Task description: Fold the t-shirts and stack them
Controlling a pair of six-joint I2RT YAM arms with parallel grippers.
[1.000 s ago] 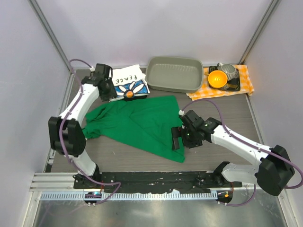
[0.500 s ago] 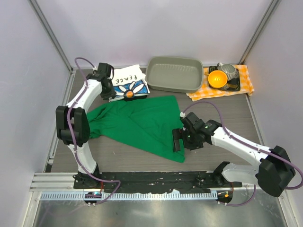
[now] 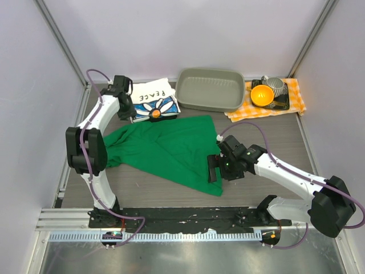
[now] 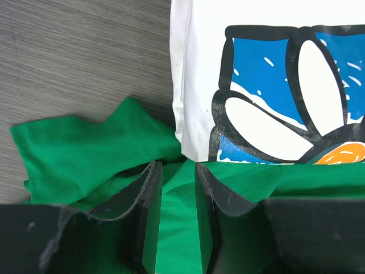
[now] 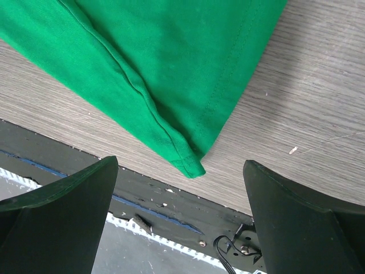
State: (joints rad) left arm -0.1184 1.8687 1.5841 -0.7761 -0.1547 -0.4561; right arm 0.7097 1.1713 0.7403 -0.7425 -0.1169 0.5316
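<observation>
The green t-shirt (image 3: 171, 148) lies spread and rumpled across the middle of the table. The white "PEACE" t-shirt (image 3: 157, 98) lies folded at the back left, its near edge over the green one. My left gripper (image 3: 126, 113) is at the green shirt's far-left corner, beside the white shirt (image 4: 199, 68). Its jaws stand narrow and empty above the green cloth (image 4: 178, 228). My right gripper (image 3: 213, 169) hangs wide open over the green shirt's near-right corner (image 5: 191, 165), its fingers either side of the corner and not touching it.
A grey tray (image 3: 181, 97) stands at the back centre. To its right an orange-and-white checked cloth (image 3: 296, 91) carries an orange bowl (image 3: 262, 95) and a metal item. The black base rail (image 3: 182, 216) runs along the near edge, just past the shirt's corner.
The left jaws have narrowed above the green cloth and the left arm's elbow has swung up and in. The right gripper has barely moved and stays open.
</observation>
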